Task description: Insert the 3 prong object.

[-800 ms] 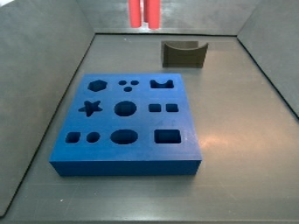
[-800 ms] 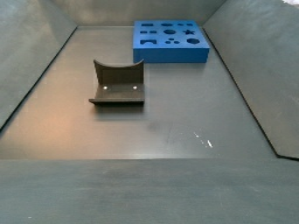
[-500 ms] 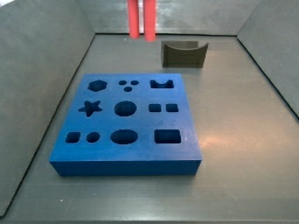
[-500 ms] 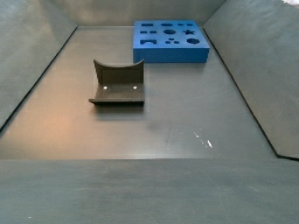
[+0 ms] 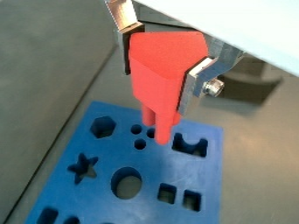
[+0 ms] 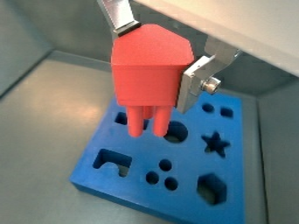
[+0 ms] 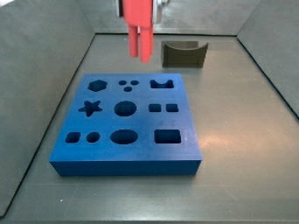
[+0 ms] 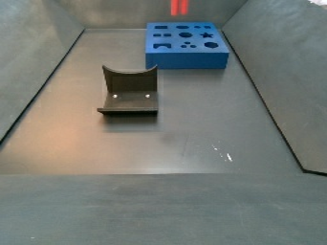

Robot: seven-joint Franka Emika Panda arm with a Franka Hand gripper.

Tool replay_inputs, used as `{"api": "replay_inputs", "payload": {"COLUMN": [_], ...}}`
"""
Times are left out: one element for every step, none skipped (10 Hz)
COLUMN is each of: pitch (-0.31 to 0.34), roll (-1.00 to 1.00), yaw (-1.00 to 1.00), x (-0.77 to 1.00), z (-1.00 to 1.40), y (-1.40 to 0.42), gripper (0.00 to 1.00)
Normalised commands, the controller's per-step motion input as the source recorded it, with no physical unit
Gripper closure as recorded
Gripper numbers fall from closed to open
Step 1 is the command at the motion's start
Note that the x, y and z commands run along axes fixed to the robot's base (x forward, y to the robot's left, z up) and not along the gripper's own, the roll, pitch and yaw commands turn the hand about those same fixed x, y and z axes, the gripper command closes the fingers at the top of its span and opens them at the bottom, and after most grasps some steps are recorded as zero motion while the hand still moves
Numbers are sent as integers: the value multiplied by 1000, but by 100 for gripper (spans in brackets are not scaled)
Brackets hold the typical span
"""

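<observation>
Three prongs hang over the blue block (image 7: 128,122), not yet in any hole.
The gripper (image 5: 163,54) clamps the 3 prong object (image 6: 149,74) upright above the block's far end (the olive holder (image 7: 184,53) sits behind). Line the prongs up with the three-dot hole (image 7: 128,84), keep them vertical, descend slowly.

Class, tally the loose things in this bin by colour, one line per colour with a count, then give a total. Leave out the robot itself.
Red: 1, the 3 prong object, held in the hand above the block.
Blue: 1, the blue block with shaped holes.
Dark olive: 1, the curved holder on the floor.
Total: 3
</observation>
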Motion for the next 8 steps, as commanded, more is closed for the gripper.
{"api": "replay_inputs", "payload": {"pitch": [0,0,0,0,0,3,43,-4], "roll": [0,0,0,30,27,43,84,66], "yaw": [-1000,-1000,-997,-966,-914,-903,-823,-174], "x": [37,54,60,69,114,86,14,-289], "z": [-420,-411,-414,-403,-377,-340,-263,-160], "y": [26,31,43,57,91,100,143,331], "gripper": [100,100,100,100,100,100,100,100]}}
